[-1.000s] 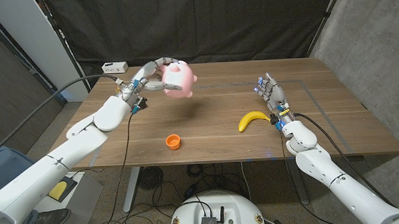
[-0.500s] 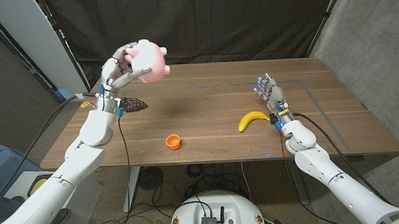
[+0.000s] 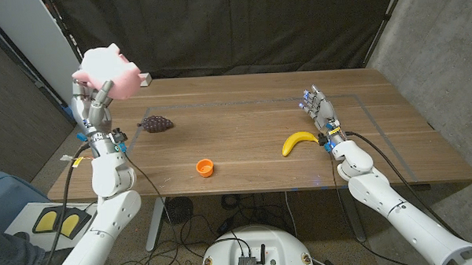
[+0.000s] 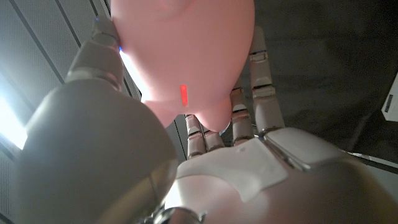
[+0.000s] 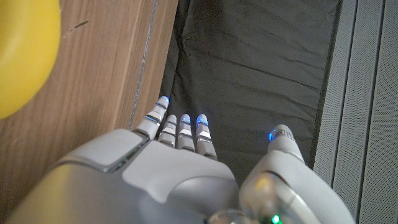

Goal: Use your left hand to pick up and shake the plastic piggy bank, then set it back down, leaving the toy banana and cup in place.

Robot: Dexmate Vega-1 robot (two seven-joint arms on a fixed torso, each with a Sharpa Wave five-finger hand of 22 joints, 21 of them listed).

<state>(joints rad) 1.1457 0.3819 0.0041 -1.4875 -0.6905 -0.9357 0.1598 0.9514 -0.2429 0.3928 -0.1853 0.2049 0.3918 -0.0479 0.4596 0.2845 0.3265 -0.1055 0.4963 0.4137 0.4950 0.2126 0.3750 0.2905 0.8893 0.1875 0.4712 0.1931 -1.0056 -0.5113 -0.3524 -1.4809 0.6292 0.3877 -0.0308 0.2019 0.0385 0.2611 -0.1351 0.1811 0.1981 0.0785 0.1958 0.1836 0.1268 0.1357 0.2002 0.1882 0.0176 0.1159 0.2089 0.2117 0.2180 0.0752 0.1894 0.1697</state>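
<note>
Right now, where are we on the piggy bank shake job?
Done: the pick-up. The left hand grips the piggy bank high above the table's left edge. In hand: the shake, with the fingers wrapped around the pink body. Left: setting it back on the table. The toy banana and orange cup sit on the wood; the right hand is open beside the banana.

My head view is evenly lit from above and sharp; the table (image 3: pixel 244 140) shows a soft sheen and only faint shadows, while the backdrop (image 3: pixel 240 30) stays near black. On my left wrist view the piggy bank (image 4: pixel 189 56) is so close it blurs (a white glare burns at one edge). My right wrist view is dim, and the banana (image 5: pixel 25 56) is out of focus.
</note>
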